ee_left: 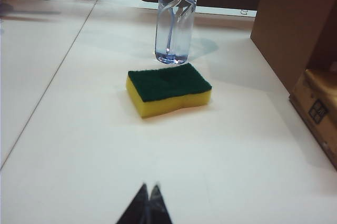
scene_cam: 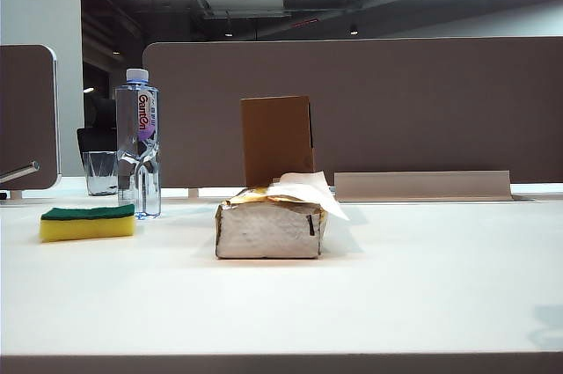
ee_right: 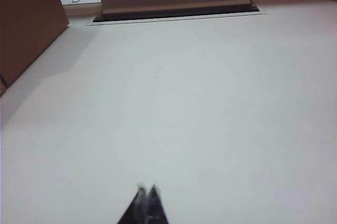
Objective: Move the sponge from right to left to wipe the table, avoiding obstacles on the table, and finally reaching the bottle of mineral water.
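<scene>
One sponge (scene_cam: pixel 87 223) near the table's (scene_cam: pixel 422 286) left edge, green face up, long axis left-right, just beside one bottle (scene_cam: pixel 139 141). One tissue pack (scene_cam: pixel 271 226), one box (scene_cam: pixel 277 139) centre. Left gripper (ee_left: pixel 148 188) and right gripper (ee_right: pixel 146 188) pressed together, empty, above the table.

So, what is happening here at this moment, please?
Nothing is being handled. The sponge lies green side up on the table, just in front of the bottle of mineral water. The left gripper hangs shut and empty short of the sponge. The right gripper, also shut, is over bare table. The tissue pack and cardboard box stand mid-table.
</scene>
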Available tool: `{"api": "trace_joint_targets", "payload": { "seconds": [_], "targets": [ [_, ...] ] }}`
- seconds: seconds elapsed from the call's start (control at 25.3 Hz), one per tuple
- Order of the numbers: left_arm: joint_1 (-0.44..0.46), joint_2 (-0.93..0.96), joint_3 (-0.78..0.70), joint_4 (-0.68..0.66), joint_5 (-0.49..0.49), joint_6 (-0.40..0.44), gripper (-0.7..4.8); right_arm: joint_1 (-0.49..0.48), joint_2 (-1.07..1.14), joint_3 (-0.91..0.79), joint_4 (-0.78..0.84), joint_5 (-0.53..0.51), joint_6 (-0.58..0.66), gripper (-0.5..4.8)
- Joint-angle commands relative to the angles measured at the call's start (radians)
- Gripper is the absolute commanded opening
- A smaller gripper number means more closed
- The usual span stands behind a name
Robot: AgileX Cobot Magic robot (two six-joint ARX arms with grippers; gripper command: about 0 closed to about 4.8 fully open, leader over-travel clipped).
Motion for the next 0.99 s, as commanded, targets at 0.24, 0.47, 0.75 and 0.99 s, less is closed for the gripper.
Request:
{"api": "trace_joint_targets", "payload": {
  "seconds": [0.24, 0.47, 0.75, 0.99],
  "targets": [
    [0.001, 0.002, 0.003, 0.054, -0.003, 0.005, -0.06, 0.000, 0.000, -0.002, 0.003, 0.002, -0.002, -0.06],
    [0.001, 0.002, 0.003, 0.147, -0.001, 0.005, -0.06, 0.000, 0.000, -0.002, 0.114, 0.002, -0.003, -0.06],
    [0.001, 0.002, 0.005, 0.180, 0.000, 0.005, -0.06, 0.000, 0.000, -0.002, 0.205, 0.002, -0.002, -0.06],
    [0.001, 0.002, 0.005, 0.236, 0.000, 0.005, -0.06, 0.000, 0.000, -0.002, 0.174, 0.002, -0.002, -0.06]
  ]
}}
